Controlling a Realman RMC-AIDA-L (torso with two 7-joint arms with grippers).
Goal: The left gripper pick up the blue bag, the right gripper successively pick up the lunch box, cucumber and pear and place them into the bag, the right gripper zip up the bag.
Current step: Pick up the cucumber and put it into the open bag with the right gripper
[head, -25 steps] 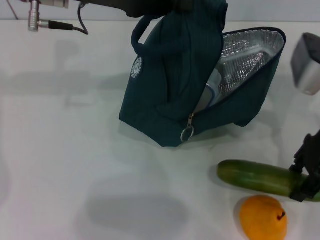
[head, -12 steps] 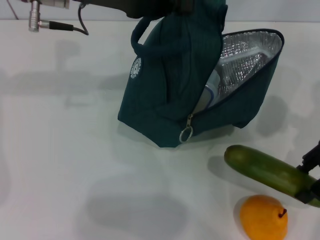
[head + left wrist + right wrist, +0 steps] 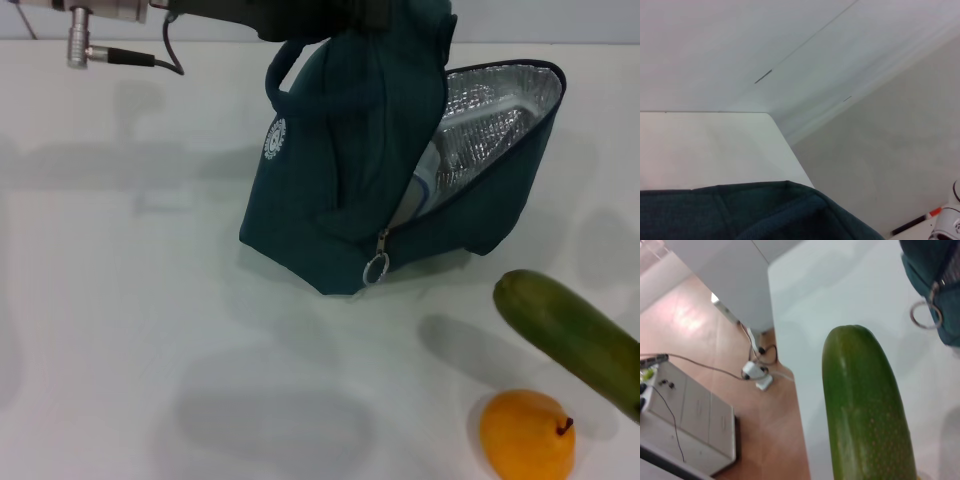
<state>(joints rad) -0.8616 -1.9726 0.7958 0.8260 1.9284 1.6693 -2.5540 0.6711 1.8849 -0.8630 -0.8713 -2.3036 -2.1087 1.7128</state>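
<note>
Green cucumber floats above the desk (right hand unseen, grip unclear); next it goes into the blue bag.

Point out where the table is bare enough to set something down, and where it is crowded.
Bare: the table left of the blue bag and in front of it, up to the pear. Crowded: the right front corner, where the cucumber hangs above the pear beside the bag's open mouth.
</note>
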